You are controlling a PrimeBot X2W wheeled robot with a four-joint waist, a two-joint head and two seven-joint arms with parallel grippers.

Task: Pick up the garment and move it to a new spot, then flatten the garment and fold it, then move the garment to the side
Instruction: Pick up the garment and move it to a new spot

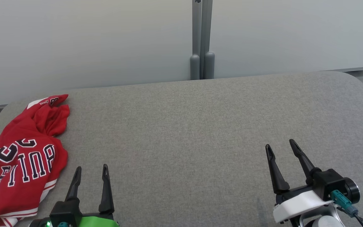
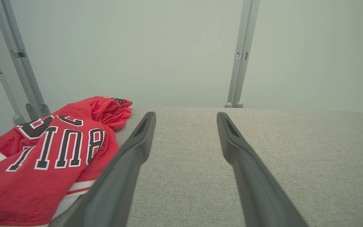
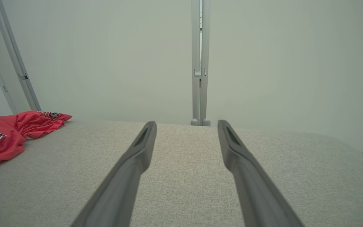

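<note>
— Scanning the surface [image 1: 184,126], where do we stand?
— Right at the start, we'd say. The garment [image 1: 24,157] lies crumpled at the surface's left edge, with nothing lifted, flattened or folded yet.
— And our hands?
— Left hand [image 1: 92,167] sits just beside the garment, fingers spread, grasping nothing. Right hand [image 1: 279,143] is well apart from it, also spread and empty.
— Any writing?
— Black letters edged in white, upside down to us and creased. We make out what looks like B, U, L. There's a small number on the far tip, perhaps 23.
</note>
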